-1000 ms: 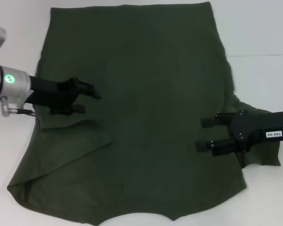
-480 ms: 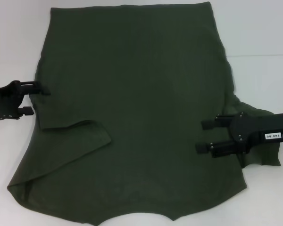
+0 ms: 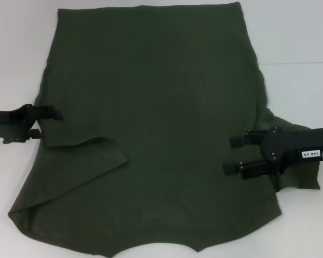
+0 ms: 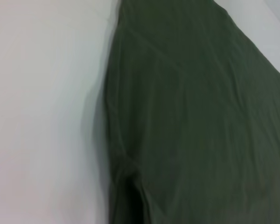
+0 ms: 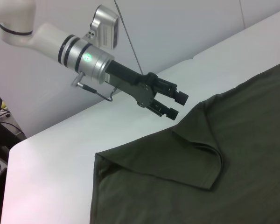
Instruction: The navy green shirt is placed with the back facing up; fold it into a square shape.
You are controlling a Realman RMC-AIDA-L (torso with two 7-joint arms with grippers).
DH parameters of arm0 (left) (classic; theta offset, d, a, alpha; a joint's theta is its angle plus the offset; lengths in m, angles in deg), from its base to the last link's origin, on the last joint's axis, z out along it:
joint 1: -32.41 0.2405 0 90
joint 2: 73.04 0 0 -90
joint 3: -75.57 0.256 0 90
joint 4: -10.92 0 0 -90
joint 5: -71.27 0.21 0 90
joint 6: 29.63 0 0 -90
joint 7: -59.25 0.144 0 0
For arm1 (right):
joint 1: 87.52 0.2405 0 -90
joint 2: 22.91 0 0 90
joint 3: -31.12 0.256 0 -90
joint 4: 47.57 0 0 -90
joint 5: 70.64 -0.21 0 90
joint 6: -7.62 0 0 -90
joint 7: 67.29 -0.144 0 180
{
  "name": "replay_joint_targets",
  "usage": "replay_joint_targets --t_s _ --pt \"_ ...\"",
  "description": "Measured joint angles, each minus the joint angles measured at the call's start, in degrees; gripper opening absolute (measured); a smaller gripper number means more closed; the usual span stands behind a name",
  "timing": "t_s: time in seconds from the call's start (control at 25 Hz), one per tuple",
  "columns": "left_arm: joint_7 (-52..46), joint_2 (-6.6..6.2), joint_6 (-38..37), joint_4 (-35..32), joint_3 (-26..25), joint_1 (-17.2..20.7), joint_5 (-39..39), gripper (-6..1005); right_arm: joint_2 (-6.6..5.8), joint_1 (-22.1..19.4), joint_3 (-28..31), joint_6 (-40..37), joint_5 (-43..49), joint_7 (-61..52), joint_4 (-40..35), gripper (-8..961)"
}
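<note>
risking a skewed fold, the navy green shirt (image 3: 156, 129) is being flanked: left gripper (image 3: 48, 122) parted at nine o'clock, right gripper (image 3: 232, 155) parted at four o'clock, neither clamping cloth.

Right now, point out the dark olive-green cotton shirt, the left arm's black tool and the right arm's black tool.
Dark olive-green cotton shirt (image 3: 161, 123): head view, middle of its back.
Left arm's black tool (image 5: 177, 104): right wrist view, between its fingertips.
Right arm's black tool (image 3: 232, 154): head view, between its fingertips.
</note>
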Motion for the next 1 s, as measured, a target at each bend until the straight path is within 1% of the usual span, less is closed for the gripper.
replay_joint_targets --t_s 0.24,0.56,0.88,1.0 --pt "1.0 0.54 3.2 2.1 0.1 -0.1 0.2 864 0.0 -0.1 0.2 0.0 0.0 0.0 0.0 944" --pt "1.1 0.89 4.9 3.4 1.4 -0.5 0.1 860 0.0 -0.2 0.3 0.0 0.0 0.0 0.0 944" --pt "0.5 0.94 5.1 5.1 1.5 -2.2 0.1 860 0.0 -0.2 0.3 0.1 0.0 0.1 0.0 945" --pt "0.5 1.19 6.2 5.7 1.6 -2.5 0.3 859 0.0 -0.2 0.3 0.2 0.0 0.2 0.0 945"
